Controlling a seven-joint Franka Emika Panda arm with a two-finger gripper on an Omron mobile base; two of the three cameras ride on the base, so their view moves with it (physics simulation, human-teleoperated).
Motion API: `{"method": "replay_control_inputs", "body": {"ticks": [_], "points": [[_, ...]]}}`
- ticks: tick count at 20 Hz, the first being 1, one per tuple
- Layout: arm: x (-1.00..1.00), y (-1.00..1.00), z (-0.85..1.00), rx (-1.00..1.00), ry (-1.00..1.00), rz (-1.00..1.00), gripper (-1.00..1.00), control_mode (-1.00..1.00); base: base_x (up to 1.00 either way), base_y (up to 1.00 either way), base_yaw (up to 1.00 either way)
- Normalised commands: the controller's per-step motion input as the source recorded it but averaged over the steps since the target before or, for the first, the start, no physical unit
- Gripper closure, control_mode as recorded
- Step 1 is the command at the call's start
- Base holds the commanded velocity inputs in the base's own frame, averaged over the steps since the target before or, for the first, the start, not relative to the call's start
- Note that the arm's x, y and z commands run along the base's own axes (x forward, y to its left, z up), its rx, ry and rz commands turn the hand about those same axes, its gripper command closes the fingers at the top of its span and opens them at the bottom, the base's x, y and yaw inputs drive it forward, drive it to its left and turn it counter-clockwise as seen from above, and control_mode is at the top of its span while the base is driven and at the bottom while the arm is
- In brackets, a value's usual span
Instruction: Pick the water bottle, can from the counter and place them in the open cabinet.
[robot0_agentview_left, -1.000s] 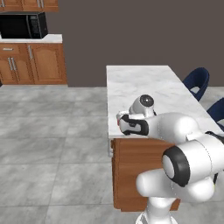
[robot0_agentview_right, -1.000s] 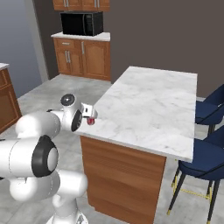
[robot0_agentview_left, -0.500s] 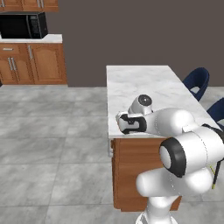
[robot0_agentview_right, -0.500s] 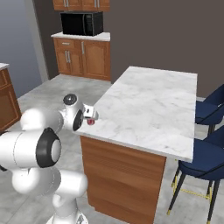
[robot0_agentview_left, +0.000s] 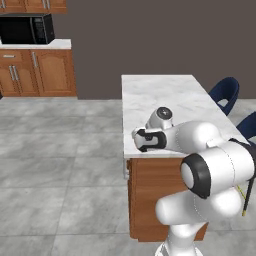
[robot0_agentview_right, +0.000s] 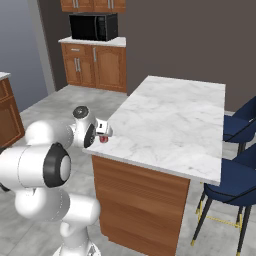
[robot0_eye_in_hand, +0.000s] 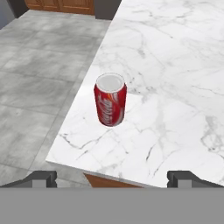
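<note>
Hidden: in the right base view the can (robot0_agentview_right: 104, 139) peeks out below the gripper (robot0_agentview_right: 103, 130).
Can: upright near the counter's (robot0_eye_in_hand: 175, 87) near-left corner.
Arm: bent low, hand tilted down.
Fingers: spread wide, holding nothing.

White cursive script, a Coca-Cola-style logo, runs vertically down the side of the red can (robot0_eye_in_hand: 110, 100); individual letters are not clearly legible.

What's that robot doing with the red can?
The white robot arm has its gripper open above the can, which stands upright near the corner edge of the marble counter. It isn't touching the can yet. It looks like it's lining up to grab it.
</note>
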Motion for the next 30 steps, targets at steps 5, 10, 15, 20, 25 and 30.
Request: {"method": "replay_control_inputs", "body": {"ticks": [5,10,15,20,25,30], "points": [[0.03,0.02,-0.11,0.0,0.0,0.0,-1.0,-1.0,0.0,0.0,0.0],[0.09,0.01,-0.04,0.0,0.0,0.0,-1.0,-1.0,0.0,0.0,0.0],[0.11,0.02,-0.07,0.0,0.0,0.0,-1.0,-1.0,0.0,0.0,0.0],[0.13,0.04,-0.08,0.0,0.0,0.0,-1.0,-1.0,0.0,0.0,0.0],[0.16,0.03,-0.09,0.0,0.0,0.0,-1.0,-1.0,0.0,0.0,0.0],[0.18,0.03,-0.09,0.0,0.0,0.0,-1.0,-1.0,0.0,0.0,0.0]]}}
